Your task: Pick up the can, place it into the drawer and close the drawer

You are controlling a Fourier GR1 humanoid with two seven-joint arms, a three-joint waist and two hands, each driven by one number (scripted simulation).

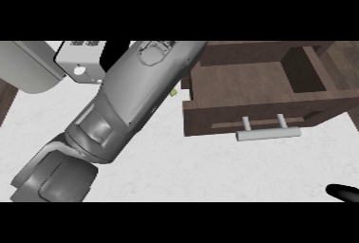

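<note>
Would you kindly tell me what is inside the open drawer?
The open drawer shows only its bare wooden floor; no can is visible. The left forearm covers the drawer's left edge.

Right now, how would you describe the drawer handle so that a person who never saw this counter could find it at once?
Look at the right side of the white counter, where an open brown wooden drawer stands. On its front panel, facing the lower edge, sits the handle: a pale grey bar on two short posts. It is the only light metal part on the dark wood.
</note>
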